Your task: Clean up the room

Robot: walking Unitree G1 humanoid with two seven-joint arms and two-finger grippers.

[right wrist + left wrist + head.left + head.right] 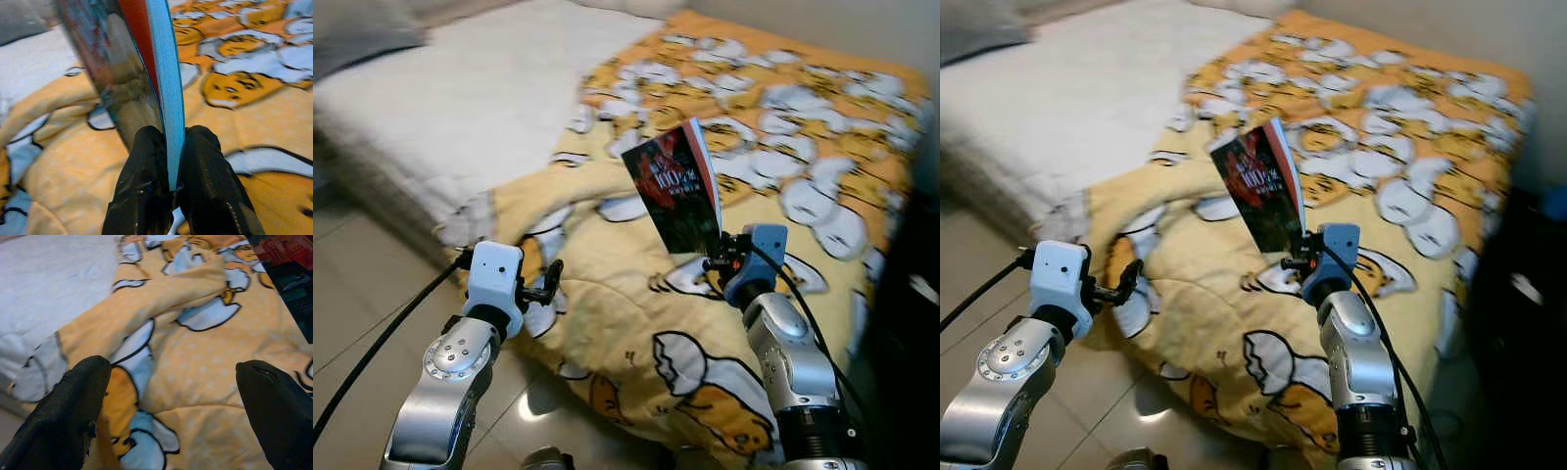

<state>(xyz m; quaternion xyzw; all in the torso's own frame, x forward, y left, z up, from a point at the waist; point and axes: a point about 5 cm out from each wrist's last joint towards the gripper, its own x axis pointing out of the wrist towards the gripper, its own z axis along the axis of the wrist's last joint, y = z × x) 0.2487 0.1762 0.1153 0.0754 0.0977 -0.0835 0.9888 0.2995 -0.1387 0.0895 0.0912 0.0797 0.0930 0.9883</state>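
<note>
My right gripper (716,257) is shut on the lower edge of a dark book with a red and black cover (674,186), holding it upright and tilted above the yellow cartoon blanket (636,284). In the right wrist view both fingertips (146,161) pinch the book's pale page edge (166,83). My left gripper (551,281) stands open with nothing between its fingers, just over the blanket's crumpled near-left corner (146,347), at the bed's edge.
The blanket covers the right part of a bed with a white mattress (460,98) on the left. Tiled floor (362,304) lies in front and to the left. A dark piece of furniture (911,323) stands at the right edge.
</note>
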